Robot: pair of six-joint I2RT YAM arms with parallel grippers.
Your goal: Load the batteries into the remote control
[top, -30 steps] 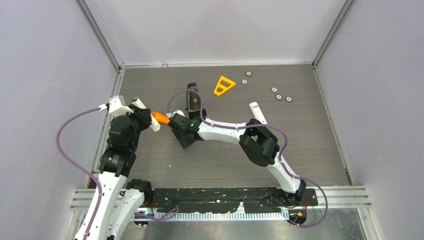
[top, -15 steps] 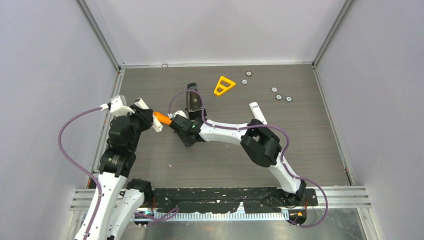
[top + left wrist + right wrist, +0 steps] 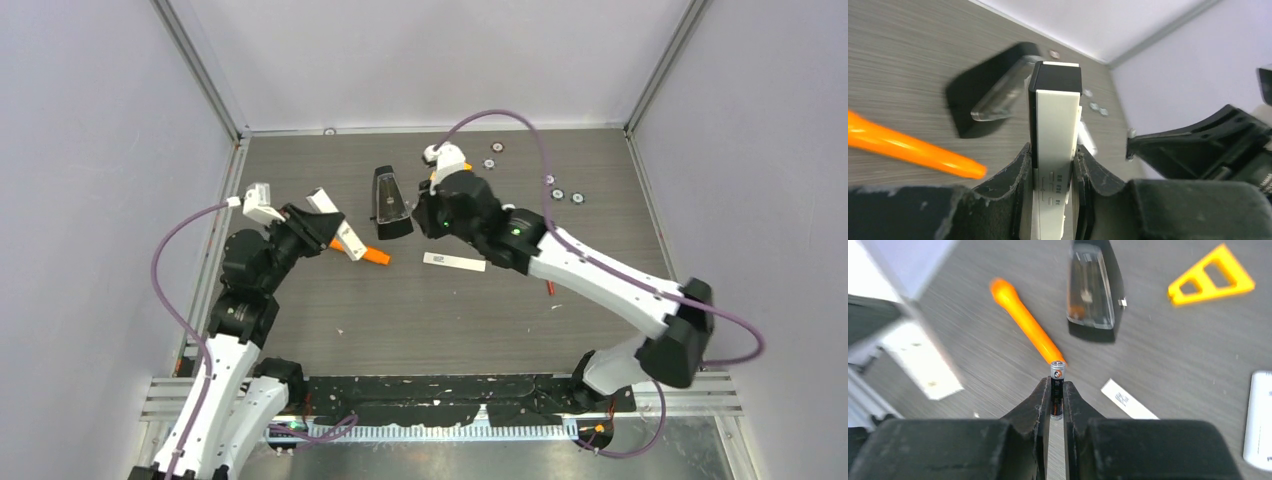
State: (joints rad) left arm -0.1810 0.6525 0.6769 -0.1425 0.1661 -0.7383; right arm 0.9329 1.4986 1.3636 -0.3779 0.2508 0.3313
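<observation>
We see left arm folded at left, left gripper clamping white remote; right arm stretched far-left toward centre, right gripper pinching dark grey battery.

A dark grey wood-grain tabletop forms the floor of a closed booth. A pale lavender-grey back wall panel rises from its far edge, with a matching left wall panel and right wall panel along the sides. Silver aluminium posts mark the far left corner and the far right corner. Along the near edge runs a silver aluminium rail carrying a scuffed black mounting plate. The light is even, with only soft shadows.
</observation>
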